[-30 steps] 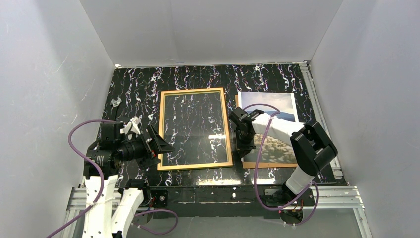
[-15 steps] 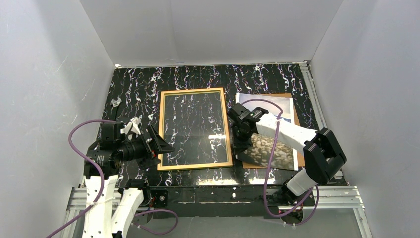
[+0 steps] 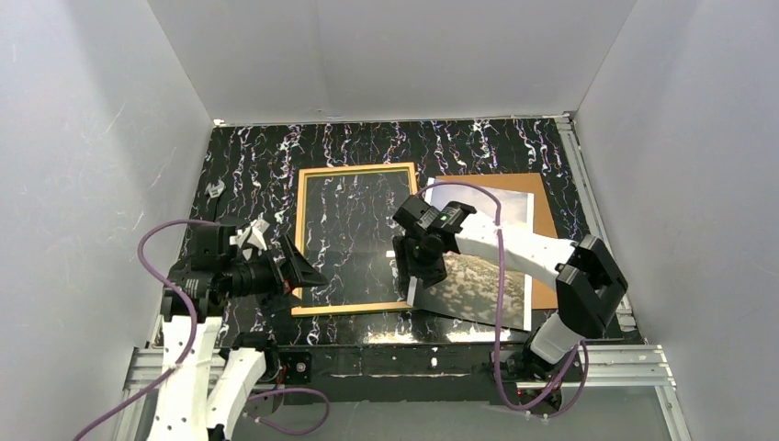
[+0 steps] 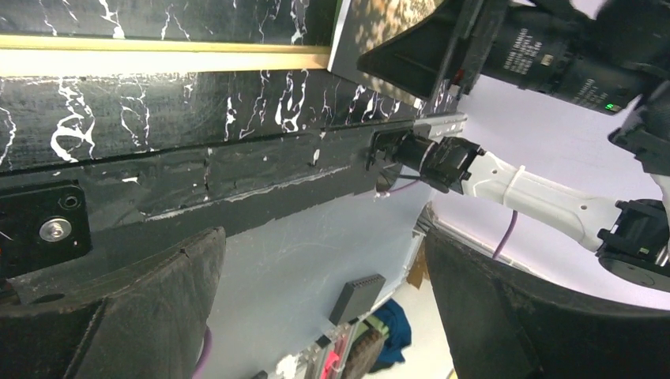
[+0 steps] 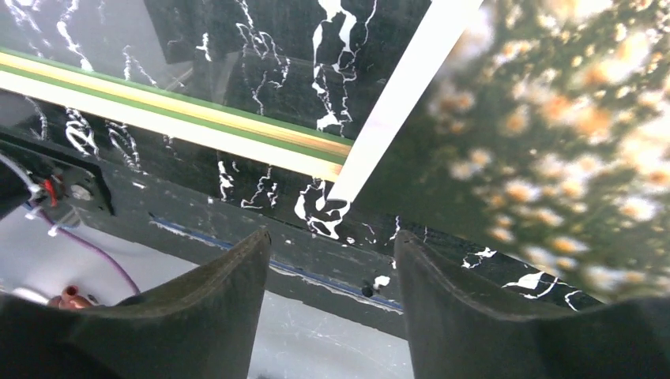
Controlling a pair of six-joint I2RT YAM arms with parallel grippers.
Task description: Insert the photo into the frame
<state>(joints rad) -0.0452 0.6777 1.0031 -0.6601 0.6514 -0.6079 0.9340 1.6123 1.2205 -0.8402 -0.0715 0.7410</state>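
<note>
Seemingly mid-transfer: the right gripper (image 3: 414,274) (jaws apart, as on the left gripper (image 3: 301,266)) overhangs the photo (image 3: 478,276), which next needs squaring inside the frame (image 3: 354,169).

Diffuse overhead light, soft shadows: white walls (image 3: 386,55) bright, black marbled surface (image 3: 257,156) dim. In the right wrist view the photo (image 5: 553,142) lies close, blurred and out of focus.
</note>
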